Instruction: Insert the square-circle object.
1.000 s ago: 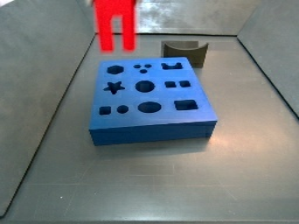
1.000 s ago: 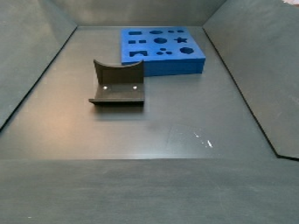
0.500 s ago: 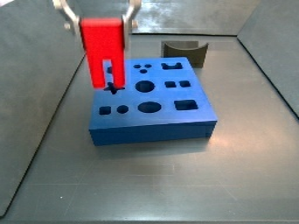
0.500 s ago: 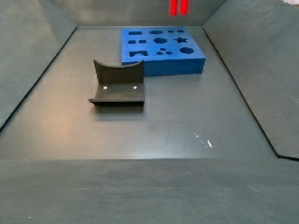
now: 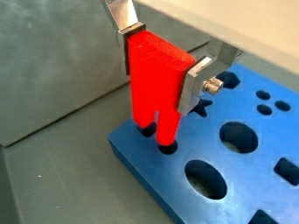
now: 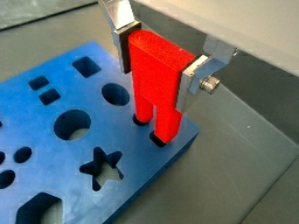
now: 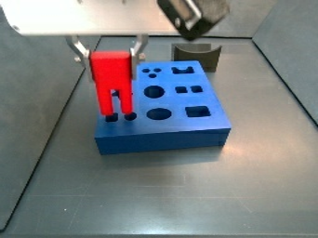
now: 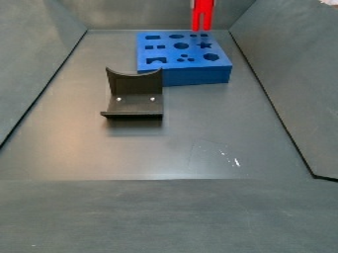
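Bright red square-circle object (image 5: 156,83) gripped upright between the silver finger plates (image 5: 198,80) of the gripper (image 5: 162,58), boxy top pinched from both sides, two prongs pointing straight down. Seen the same way in both wrist views, with the gripper (image 6: 158,54) closed narrow on the red piece (image 6: 156,79) and a bolt head showing on one plate. Prong tips just at or inside a pair of holes near one corner of the blue block (image 5: 239,175); how deep, cannot tell. In a side view, gripper (image 7: 108,45) coming down from above over the near-left corner of the blue slab (image 7: 168,130), red piece (image 7: 113,82) standing vertical with its prongs meeting the slab's top face. In a side view from the far end, only the red piece (image 8: 203,14) visible at the top edge, above the back of the blue block (image 8: 185,61).

Around it, on the same blue face: round holes, square holes, a star-shaped cut-out (image 6: 103,166), an oval. None of these covered by the fingers. Dark grey block with a curved notch (image 7: 196,54) behind the slab, well apart from the gripper; in a side view (image 8: 132,95) out on the grey floor (image 8: 185,148), clear of the slab. Grey walls on either side, none touching the arm.
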Robot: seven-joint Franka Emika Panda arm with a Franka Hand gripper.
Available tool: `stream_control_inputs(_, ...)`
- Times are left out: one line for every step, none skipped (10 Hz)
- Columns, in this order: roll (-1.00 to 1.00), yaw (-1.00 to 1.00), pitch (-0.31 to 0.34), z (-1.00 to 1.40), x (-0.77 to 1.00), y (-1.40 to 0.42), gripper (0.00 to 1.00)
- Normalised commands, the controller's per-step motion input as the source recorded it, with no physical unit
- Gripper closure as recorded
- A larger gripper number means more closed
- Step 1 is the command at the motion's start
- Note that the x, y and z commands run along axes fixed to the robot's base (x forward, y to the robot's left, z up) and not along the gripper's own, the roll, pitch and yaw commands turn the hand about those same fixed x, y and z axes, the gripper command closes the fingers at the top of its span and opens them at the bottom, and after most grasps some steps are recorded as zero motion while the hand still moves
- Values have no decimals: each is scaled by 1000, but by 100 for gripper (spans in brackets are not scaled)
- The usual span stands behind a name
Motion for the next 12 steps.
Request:
stream_control_inputs(67, -114, 54, -326, 189, 0, 100)
stream_control_inputs(107, -131, 87, -329, 229, 0, 100)
stream_control_inputs(133, -106, 57, -400, 160, 0, 100)
stream_control_inputs(169, -97, 3, -483, 74, 0, 100)
stream_control_inputs(157, -91, -83, -769, 0, -29, 100)
stream_control_inputs(100, -49, -171, -920, -137, -97, 100)
stream_control_inputs(87, 0, -221, -849, -157, -97, 100)
stream_control_inputs(84, 0, -239, -809, -126, -74, 100)
stream_control_inputs(80, 0, -281, -709, -57, -37, 100)
stream_control_inputs(89, 0, -299, -657, -20, -17, 100)
stream_control_inputs(91, 0, -373, -517, -103, -163, 100)
stream_control_inputs(-7, 0, -166, -71, -34, 0, 100)
